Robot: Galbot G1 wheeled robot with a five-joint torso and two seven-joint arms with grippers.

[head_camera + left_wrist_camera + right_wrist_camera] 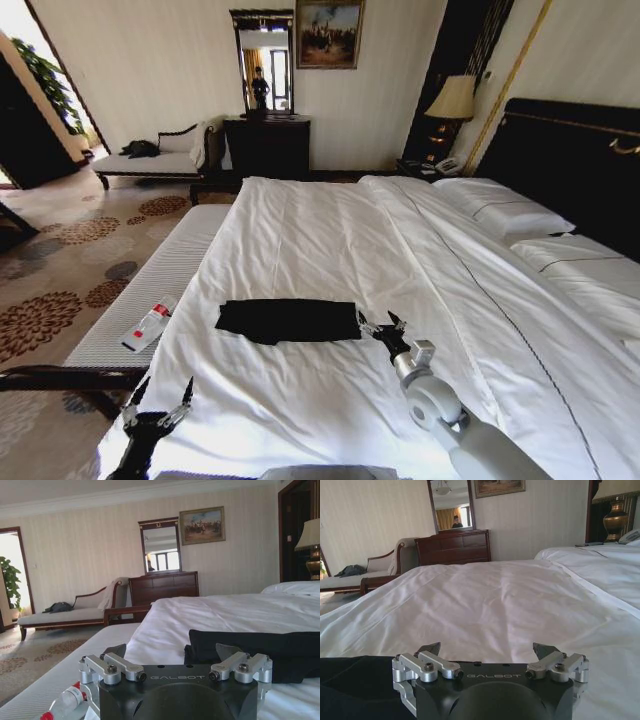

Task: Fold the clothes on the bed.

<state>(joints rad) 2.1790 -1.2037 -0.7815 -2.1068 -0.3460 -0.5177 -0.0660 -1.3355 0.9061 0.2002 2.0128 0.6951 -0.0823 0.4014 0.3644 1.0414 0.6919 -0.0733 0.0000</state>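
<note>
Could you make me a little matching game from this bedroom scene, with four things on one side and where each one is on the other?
Things:
1. black garment
2. bottle
3. lamp
4. right gripper

Places:
A. on the bench beside the bed
B. by the headboard, on the nightstand
C. flat on the white duvet
D. open, at the garment's edge

Pairs: 1-C, 2-A, 3-B, 4-D

The left gripper (160, 398) hangs low with fingers spread wide; the right gripper (380, 325) reaches farther forward, wrist level, jaws likewise apart.
</note>
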